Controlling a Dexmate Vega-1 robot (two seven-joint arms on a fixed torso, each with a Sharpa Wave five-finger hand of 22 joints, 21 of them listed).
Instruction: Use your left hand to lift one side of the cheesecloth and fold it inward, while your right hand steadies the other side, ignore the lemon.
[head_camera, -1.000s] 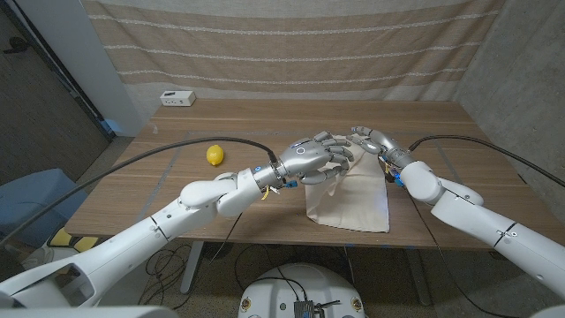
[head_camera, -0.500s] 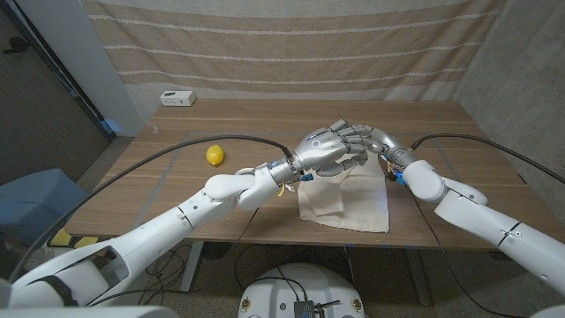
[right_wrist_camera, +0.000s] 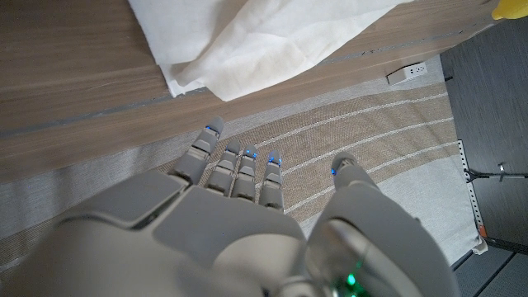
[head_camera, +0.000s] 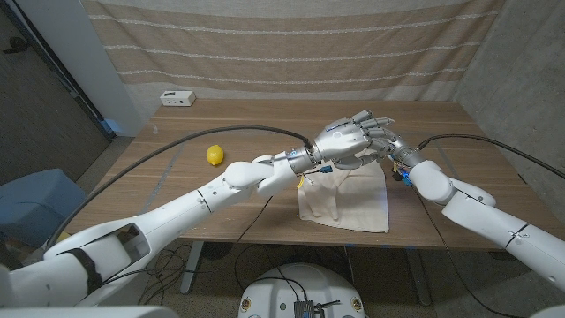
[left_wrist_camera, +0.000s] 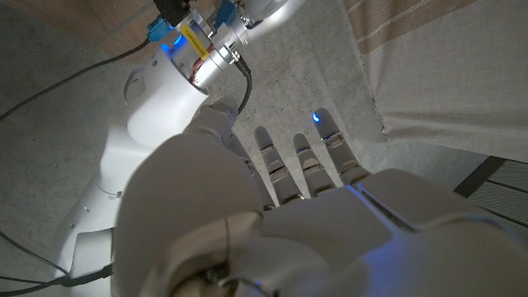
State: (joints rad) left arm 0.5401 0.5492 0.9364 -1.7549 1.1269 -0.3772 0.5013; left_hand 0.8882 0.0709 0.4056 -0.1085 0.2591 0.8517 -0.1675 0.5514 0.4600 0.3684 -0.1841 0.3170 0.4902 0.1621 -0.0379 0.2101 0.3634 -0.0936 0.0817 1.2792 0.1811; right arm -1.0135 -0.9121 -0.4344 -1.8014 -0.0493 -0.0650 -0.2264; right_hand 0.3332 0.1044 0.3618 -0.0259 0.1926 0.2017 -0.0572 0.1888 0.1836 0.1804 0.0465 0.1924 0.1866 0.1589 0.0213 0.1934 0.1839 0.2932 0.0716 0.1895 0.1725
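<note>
Cloth point(head_camera: 346, 199) sits on table point(head_camera: 177, 190), right of centre, near front edge. Looks folded/bunched: left part doubled over w/ a raised crease, front edge roughly straight. In right wrist view, cloth point(right_wrist_camera: 247, 37) shows as a white rumpled fold on the wood, a corner hanging toward the table edge.

Left hand point(head_camera: 346, 141) is above the cloth's far end, arm stretched across from picture left. Fingers spread, pointing toward right hand. Can't tell from head view if it's pinching any cloth; a bit of fabric seems to rise under the wrist but contact is hidden. Left wrist view: fingers point(left_wrist_camera: 305, 169) extended and apart, nothing visible between them, right arm's forearm just ahead.

Right hand point(head_camera: 381, 132) just beside/behind left hand, over the far right corner of cloth; the two hands overlap in head view. Right wrist view: fingers point(right_wrist_camera: 235, 169) straight and apart, no grip on anything, raised clear of the wood, cloth ahead of fingertips, not touching.

Lemon point(head_camera: 214, 155) on table, well left of cloth. Small white box point(head_camera: 177, 98) at far left corner of table. Striped curtain point(head_camera: 291, 44) behind
</note>
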